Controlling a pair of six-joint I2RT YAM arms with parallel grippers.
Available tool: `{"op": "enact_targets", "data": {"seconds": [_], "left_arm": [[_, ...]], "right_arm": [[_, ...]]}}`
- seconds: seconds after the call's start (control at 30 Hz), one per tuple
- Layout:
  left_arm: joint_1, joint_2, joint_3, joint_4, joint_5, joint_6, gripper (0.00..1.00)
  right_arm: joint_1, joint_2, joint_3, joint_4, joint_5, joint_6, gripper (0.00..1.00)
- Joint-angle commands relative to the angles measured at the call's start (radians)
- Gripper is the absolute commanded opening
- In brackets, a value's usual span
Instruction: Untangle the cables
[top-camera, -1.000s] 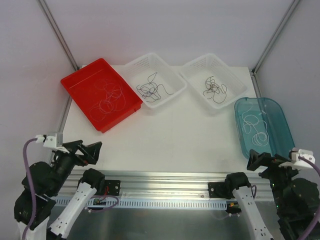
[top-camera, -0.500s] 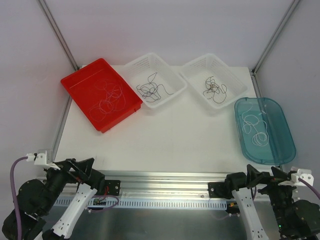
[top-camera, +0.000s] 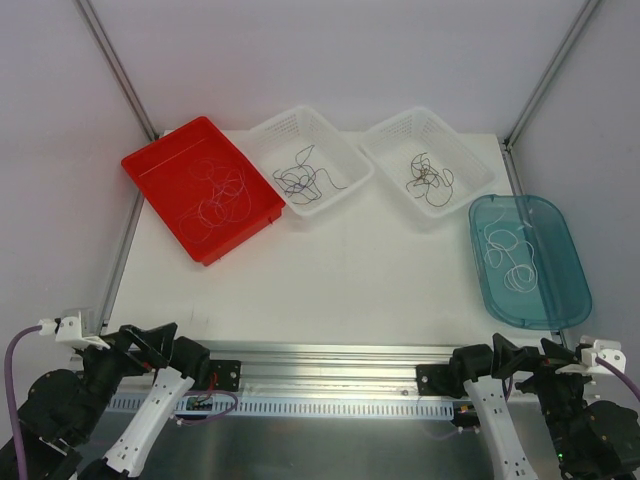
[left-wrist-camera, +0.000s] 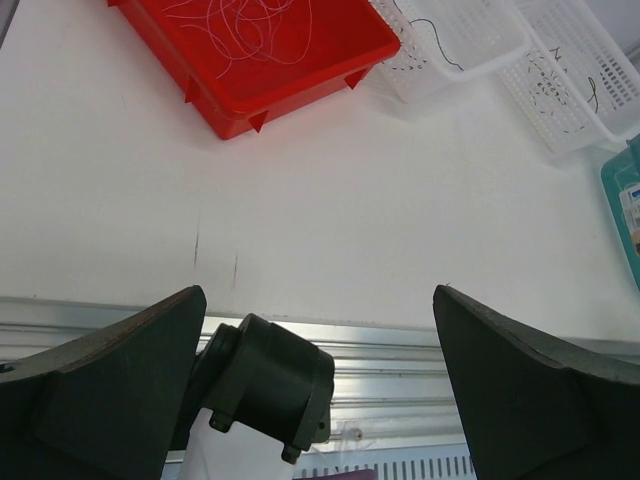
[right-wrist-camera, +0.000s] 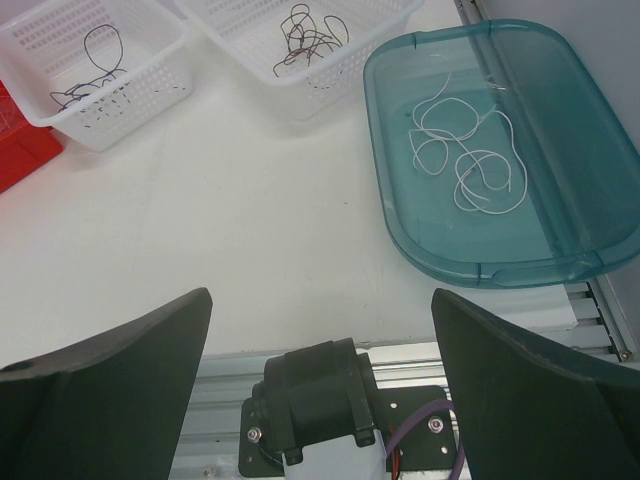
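We log left gripper fingers spread wide, empty; right gripper likewise wide apart, touching nothing; cables well clear of both.

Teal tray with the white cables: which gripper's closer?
Right. The right gripper sits just off the teal tray's near end, at the table's near right corner; the left gripper is at the opposite near corner, in front of the red tray.

Tabletop: white, flat. Carries 4 containers. 1 red tray, far left, set askew. 2 perforated baskets along the far edge, left basket just beside right basket. 1 teal tray, right edge. Aluminium rail borders the near edge.
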Motion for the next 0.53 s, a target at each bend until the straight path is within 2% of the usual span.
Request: {"op": "enact_targets", "data": {"seconds": [0.0, 0.5], "left_arm": [[0.0, -0.162, 0.004, -0.006, -0.023, -0.018, 0.99], [0.002, -0.162, -0.027, -0.002, -0.018, -0.027, 0.99]], "right_arm": [[0.0, -0.191, 0.013, -0.018, 0.012, 0.011, 0.97], [0.0, -0.191, 0.01, -0.018, -0.005, 0.013, 0.97]]}}
